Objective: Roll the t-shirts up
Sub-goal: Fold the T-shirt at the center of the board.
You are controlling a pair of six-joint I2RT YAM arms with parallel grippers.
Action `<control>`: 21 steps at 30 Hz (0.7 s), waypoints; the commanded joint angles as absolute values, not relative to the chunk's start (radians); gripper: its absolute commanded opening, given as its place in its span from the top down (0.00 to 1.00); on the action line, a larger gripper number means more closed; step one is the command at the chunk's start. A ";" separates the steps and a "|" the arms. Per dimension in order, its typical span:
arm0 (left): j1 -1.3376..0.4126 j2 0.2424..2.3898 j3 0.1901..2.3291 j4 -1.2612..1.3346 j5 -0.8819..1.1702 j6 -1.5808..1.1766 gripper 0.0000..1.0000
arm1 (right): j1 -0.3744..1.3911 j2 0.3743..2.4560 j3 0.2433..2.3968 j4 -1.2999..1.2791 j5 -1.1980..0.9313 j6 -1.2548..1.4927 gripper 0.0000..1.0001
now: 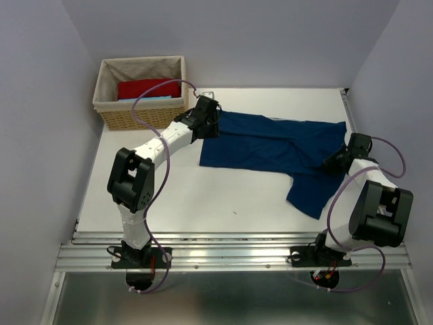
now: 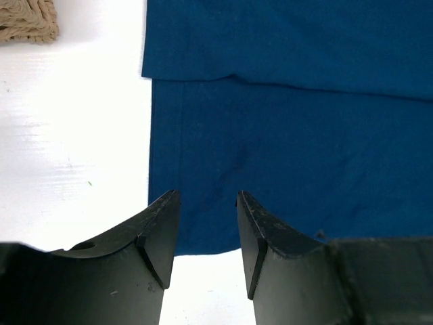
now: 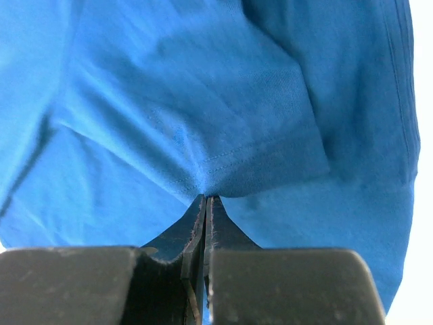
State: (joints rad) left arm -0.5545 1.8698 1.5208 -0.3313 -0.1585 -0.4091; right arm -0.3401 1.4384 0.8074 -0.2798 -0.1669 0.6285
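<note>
The plain dark navy-blue short-sleeved cloth t-shirt (image 1: 270, 145) lies across the white table (image 1: 203, 196), folded over on itself and creased, with one part trailing toward the near right. The right gripper (image 3: 205, 198) is pinched fully closed on a stitched hem of it. The left gripper (image 2: 207, 196) stands partly open over the shirt's left edge — gripping nothing.

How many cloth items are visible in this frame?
3: a navy t-shirt spread on the table, a red piece and a light-blue piece in the basket; more may lie hidden underneath.
</note>
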 commanded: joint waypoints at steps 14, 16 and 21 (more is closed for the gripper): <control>-0.557 1.819 1.545 -0.353 -0.178 -0.407 0.50 | -0.356 1.290 0.923 -0.440 -0.005 0.583 0.43; -0.555 1.799 1.519 -0.360 -0.189 -0.410 0.50 | -0.356 1.249 0.936 -0.452 -0.005 0.591 0.42; -0.540 1.721 1.353 -0.356 -0.172 -0.454 0.48 | -0.356 1.175 0.953 -0.572 0.017 0.568 0.42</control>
